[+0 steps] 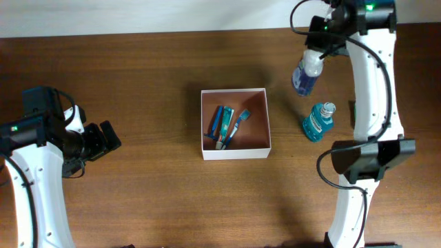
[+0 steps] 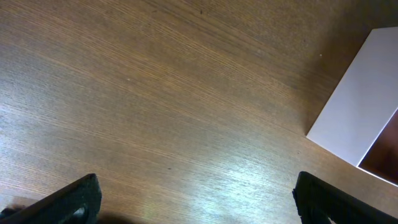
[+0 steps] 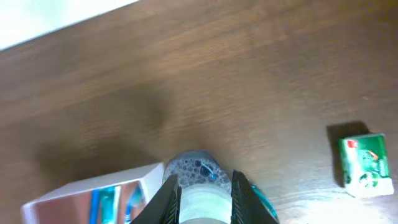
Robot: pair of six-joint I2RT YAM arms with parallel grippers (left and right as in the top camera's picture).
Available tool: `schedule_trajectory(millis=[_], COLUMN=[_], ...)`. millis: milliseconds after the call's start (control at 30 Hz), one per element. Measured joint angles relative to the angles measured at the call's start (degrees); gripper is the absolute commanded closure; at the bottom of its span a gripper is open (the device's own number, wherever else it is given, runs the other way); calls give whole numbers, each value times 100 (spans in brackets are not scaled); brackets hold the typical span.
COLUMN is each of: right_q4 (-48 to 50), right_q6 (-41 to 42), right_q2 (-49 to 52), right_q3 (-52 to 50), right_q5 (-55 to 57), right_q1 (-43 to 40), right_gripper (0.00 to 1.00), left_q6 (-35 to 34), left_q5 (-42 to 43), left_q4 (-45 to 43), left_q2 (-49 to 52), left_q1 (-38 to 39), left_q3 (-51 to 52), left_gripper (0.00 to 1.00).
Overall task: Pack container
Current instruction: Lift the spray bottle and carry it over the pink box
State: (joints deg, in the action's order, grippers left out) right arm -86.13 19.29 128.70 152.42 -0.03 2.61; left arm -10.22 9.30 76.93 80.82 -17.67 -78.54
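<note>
The container, a white-walled square box with a pinkish inside, stands mid-table and holds a blue tube and a toothbrush. My right gripper is at the back right, shut on the white neck of a blue bottle that hangs tilted below it. In the right wrist view the fingers clamp the white neck, the foamy blue bottle lies beyond them, and the container is at lower left. My left gripper stands open at the far left, over bare wood, with the container's wall to its right.
A teal mouthwash bottle lies on the table right of the container, close to my right arm. A small green soap packet lies on the wood at the right of the right wrist view. The table's far edge is near.
</note>
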Motion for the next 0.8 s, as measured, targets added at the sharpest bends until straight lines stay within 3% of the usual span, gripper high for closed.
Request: schedule_trajectory(millis=[267, 800], right_q4=[-730, -1086], right_q6=[-164, -116], right_q2=[0, -28], right_q3=[645, 748], right_q5=[-457, -433], right_q1=[127, 1558], right_gripper=[80, 79], left_q6=[-2, -2], left_q5=[0, 0], left_q4=[2, 0], left_q2=[0, 0], left_q1=[0, 0], left_q3=[0, 0], left_gripper=[1, 1])
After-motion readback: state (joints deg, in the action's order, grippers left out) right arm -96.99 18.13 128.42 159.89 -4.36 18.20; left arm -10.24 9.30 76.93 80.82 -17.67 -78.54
